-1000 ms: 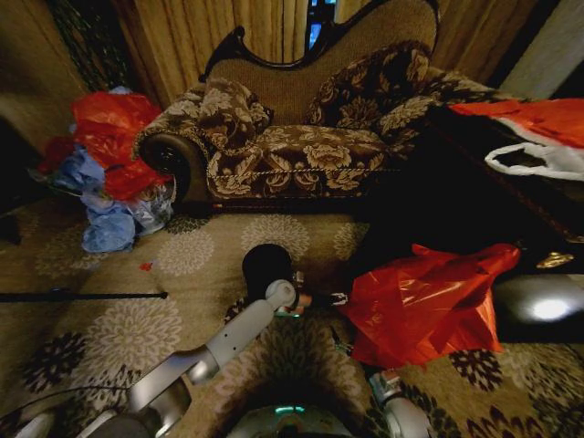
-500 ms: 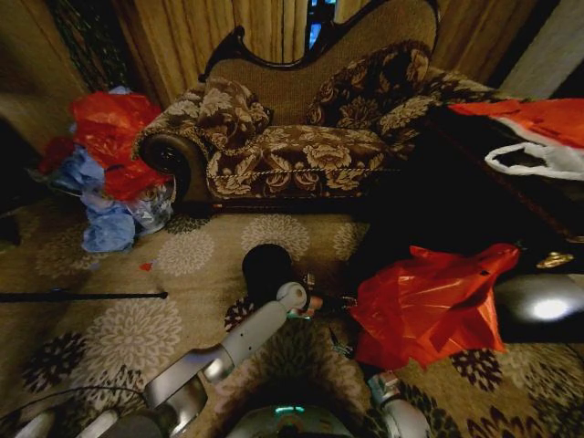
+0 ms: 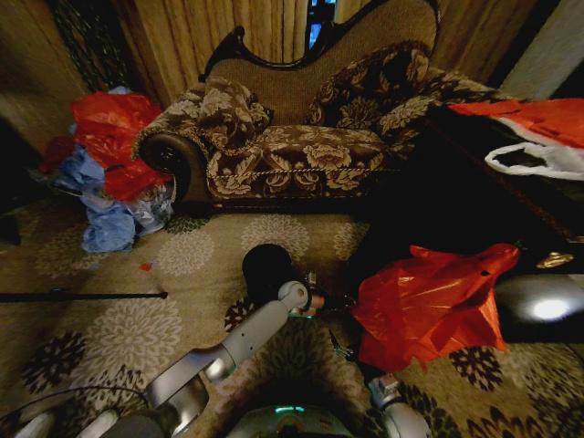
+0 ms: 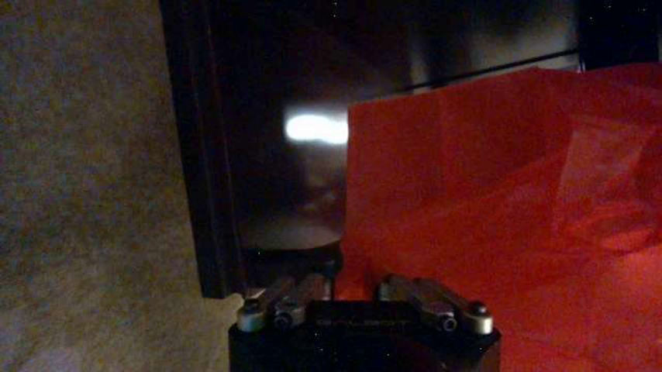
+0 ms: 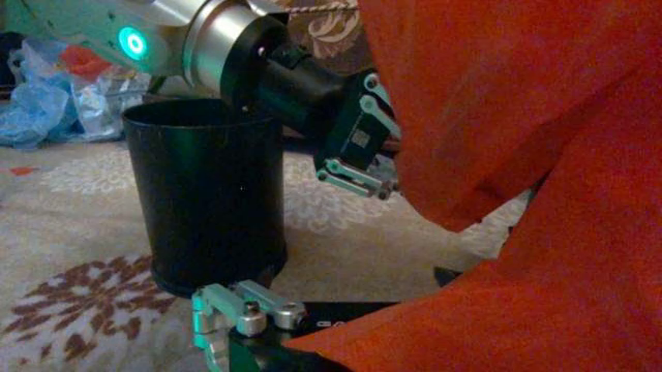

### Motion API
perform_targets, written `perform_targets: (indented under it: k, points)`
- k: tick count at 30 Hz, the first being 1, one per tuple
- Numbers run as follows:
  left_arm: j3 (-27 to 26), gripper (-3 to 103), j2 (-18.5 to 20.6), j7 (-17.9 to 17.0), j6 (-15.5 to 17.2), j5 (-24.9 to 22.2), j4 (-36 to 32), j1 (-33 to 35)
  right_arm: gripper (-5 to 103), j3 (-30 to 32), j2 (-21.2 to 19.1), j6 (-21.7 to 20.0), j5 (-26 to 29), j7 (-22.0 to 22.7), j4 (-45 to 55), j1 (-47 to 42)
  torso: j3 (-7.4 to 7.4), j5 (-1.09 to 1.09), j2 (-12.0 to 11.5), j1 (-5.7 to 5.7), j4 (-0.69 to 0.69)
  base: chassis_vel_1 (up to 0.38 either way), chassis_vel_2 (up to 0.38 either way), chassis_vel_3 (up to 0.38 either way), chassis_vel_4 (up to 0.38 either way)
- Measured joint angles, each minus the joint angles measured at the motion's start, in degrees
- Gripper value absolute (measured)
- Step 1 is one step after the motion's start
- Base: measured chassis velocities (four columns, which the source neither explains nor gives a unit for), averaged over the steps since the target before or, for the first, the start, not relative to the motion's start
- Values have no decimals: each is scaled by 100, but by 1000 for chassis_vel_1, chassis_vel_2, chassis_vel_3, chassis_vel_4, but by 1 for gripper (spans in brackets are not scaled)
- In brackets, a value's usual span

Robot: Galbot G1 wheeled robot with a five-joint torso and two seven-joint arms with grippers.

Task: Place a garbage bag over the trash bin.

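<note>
Garbage bag (image 3: 427, 306): thin, glossy red-orange plastic, crumpled into creased folds with a pointed corner; it hangs above the patterned carpet (image 3: 164, 274) to the robot's right of the trash bin, in front of a dark polished cabinet (image 3: 538, 301).

Trash bin (image 3: 265, 268): small, round, plain matte black cylinder, standing upright on the carpet in front of the sofa, open top bare.

Left gripper (image 3: 336, 302): at the end of the grey jointed left arm, reaching across just beside the bin to the bag's near edge. In the right wrist view its slim metal fingers (image 5: 357, 177) meet the plastic; whether they actually pinch it cannot be told.

Right gripper (image 5: 243, 325): low beneath the bag, near the bin's base; the plastic drapes over it and hides most of the fingers, but it is fully open.

Sofa (image 3: 301, 137): curved dark wooden frame, floral brocade upholstery, rolled arm, two matching cushions.

Heap of bags (image 3: 105, 169): red and pale blue plastic, piled on the floor by the sofa's arm.

White bag with handles (image 3: 538, 160): lies on the cabinet top beside more red plastic
</note>
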Motion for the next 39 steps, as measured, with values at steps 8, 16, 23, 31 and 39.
perform_targets:
  k: [8,16,23,31,39]
  points:
    - [-258,2,141,4,0,129,-234,102,100,-8,-56,13,-5,0,29,-91,0,-1,0,0,-1,0,0,0,0]
    - [-737,0,725,-150,0,199,-906,236,100,-59,-68,50,-50,-28,-4,-90,0,-1,0,0,0,0,0,0,0]
    - [-1374,0,1269,-339,0,197,-1666,382,100,-98,-106,105,-100,-112,-34,-115,0,-1,0,0,0,0,0,0,0]
    - [-2286,0,2477,-482,0,153,-2831,810,100,-118,-143,132,-106,-151,-32,-105,0,-1,0,0,0,0,0,0,0]
    - [-2867,0,3289,-461,-27,141,-3436,1286,100,-165,-149,146,-127,-198,-24,-102,0,-2,0,0,-1,0,0,0,0]
